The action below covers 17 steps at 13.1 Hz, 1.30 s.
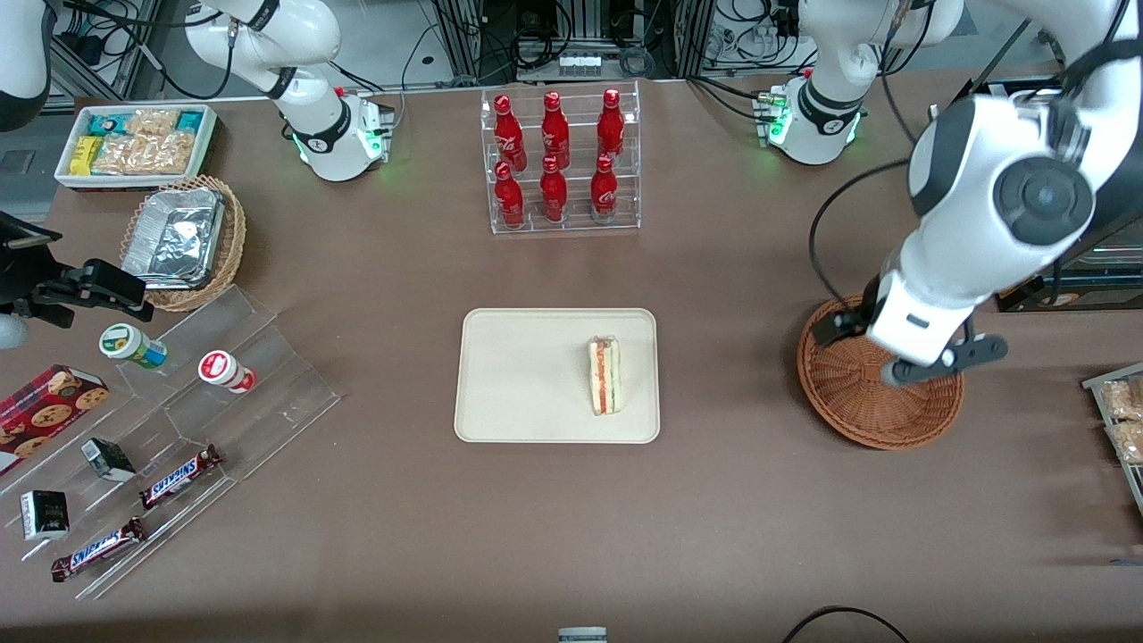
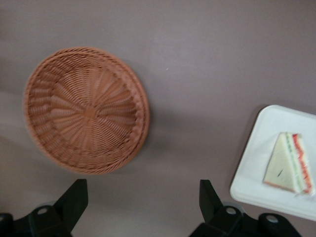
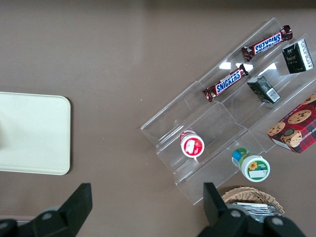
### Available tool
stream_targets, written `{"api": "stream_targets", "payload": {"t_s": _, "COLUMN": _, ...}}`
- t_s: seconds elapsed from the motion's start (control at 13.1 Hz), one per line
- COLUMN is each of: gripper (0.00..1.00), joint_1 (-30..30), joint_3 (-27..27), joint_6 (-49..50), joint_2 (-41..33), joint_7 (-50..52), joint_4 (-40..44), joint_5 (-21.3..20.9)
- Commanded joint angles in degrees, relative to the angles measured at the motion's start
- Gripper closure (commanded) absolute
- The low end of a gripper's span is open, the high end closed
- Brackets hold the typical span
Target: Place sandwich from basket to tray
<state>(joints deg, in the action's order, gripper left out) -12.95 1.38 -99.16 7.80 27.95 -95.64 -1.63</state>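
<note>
The sandwich [image 1: 604, 375] lies on the cream tray [image 1: 518, 375], on the part of the tray nearest the working arm. It also shows in the left wrist view [image 2: 289, 163], on the tray's corner [image 2: 256, 173]. The reddish-brown wicker basket [image 1: 857, 411] sits empty on the table toward the working arm's end, and the left wrist view shows its bare inside [image 2: 86, 108]. My left gripper [image 1: 938, 362] hangs above the basket, well apart from the tray. It is open and empty [image 2: 141, 185], with only bare table between its fingers.
A clear rack of red bottles [image 1: 558, 161] stands farther from the front camera than the tray. Toward the parked arm's end are a white snack bin [image 1: 134, 143], a tan basket with foil containers [image 1: 183, 241] and a clear stepped stand with candy bars [image 1: 179, 473]. Snack packets [image 1: 1121, 415] lie at the working arm's end.
</note>
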Motion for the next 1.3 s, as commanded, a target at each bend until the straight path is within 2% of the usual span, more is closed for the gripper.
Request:
{"api": "stream_targets", "payload": {"t_s": 0.0, "gripper": 0.01, "joint_1": 3.4, "joint_3": 1.2, "joint_6": 2.2, "joint_2": -6.0, "joint_7": -2.3, "joint_4": -3.5, "joint_5": -1.3}}
{"api": "stream_targets", "payload": {"t_s": 0.38, "gripper": 0.0, "joint_1": 6.4, "joint_3": 0.7, "joint_6": 9.5, "joint_2": -11.3, "joint_7": -14.5, "joint_4": -3.1, "joint_5": -0.9}}
{"api": "stream_targets", "payload": {"t_s": 0.61, "gripper": 0.0, "joint_1": 6.9, "joint_3": 0.6, "joint_6": 14.6, "joint_2": -9.3, "joint_7": -21.5, "joint_4": 2.5, "joint_5": -0.1}}
{"api": "stream_targets", "payload": {"t_s": 0.76, "gripper": 0.0, "joint_1": 7.5, "joint_3": 0.7, "joint_6": 15.1, "joint_2": -9.6, "joint_7": -22.0, "joint_4": 3.4, "joint_5": 0.6}}
{"api": "stream_targets", "payload": {"t_s": 0.92, "gripper": 0.0, "joint_1": 8.8, "joint_3": 0.7, "joint_6": 14.8, "joint_2": -10.9, "joint_7": -22.2, "joint_4": 3.7, "joint_5": 3.4}}
{"api": "stream_targets", "payload": {"t_s": 1.22, "gripper": 0.0, "joint_1": 8.6, "joint_3": 0.7, "joint_6": 11.5, "joint_2": -10.9, "joint_7": -22.1, "joint_4": 4.1, "joint_5": 2.5}}
